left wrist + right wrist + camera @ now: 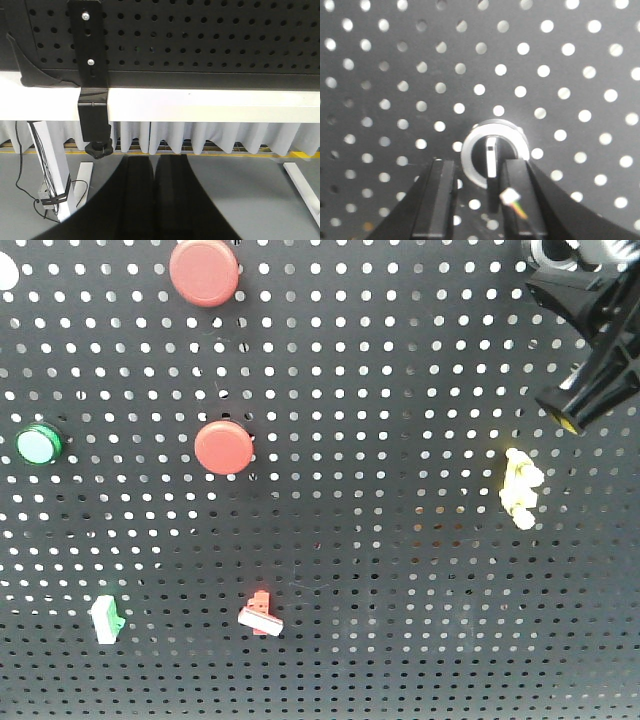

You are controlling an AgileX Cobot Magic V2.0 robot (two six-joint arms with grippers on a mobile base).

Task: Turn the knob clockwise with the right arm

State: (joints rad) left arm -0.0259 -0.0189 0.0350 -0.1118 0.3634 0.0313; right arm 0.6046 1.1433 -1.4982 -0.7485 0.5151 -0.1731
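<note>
In the right wrist view the knob [491,150] sits on the black pegboard [395,75]. It is small, round and black, with a silver-white ring collar and a straight bar pointer standing upright. My right gripper [479,163] is open just below and in front of it. The bar lies between the two black fingers, closer to the right finger [516,185], and the left finger [440,190] stands apart from it. In the front view the right arm [600,350] is at the top right, and the knob is partly hidden there. My left gripper [155,159] is shut and empty, below the board's edge.
The pegboard [400,590] carries two red round buttons [204,270] [223,447], a green-rimmed button [38,445], a yellow clip [520,488], a red-white piece [260,615] and a green-white piece [105,618]. A black bracket [92,75] hangs over the white table edge [210,97].
</note>
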